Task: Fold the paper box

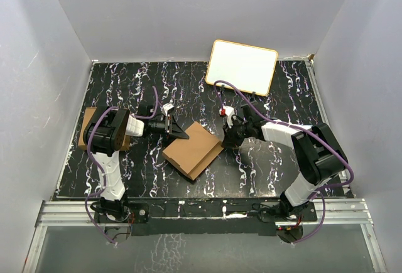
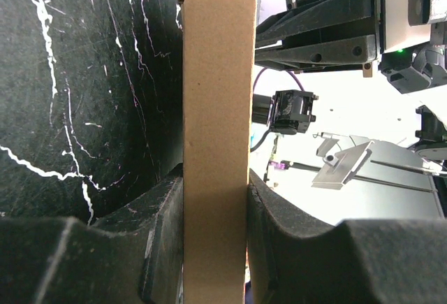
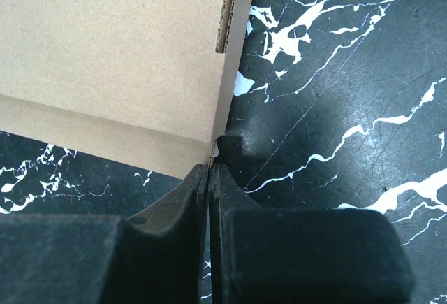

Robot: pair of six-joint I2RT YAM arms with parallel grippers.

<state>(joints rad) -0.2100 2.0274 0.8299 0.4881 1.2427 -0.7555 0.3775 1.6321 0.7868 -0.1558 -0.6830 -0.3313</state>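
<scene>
Black marbled table (image 1: 270, 172): I see the paper box (image 1: 193, 149) lying flat mid-table between both arms. Left gripper (image 1: 179, 132) clamps its left edge; right gripper (image 1: 225, 140), jaws pressed together, tips touching its right corner. White board (image 1: 242, 66) stands beyond

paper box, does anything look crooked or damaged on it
The paper box lies skewed, diagonal to the table edges, gripped on one side by the left claw. Near the shut right claw, one flap seam gapes slightly. No tears visible.
</scene>
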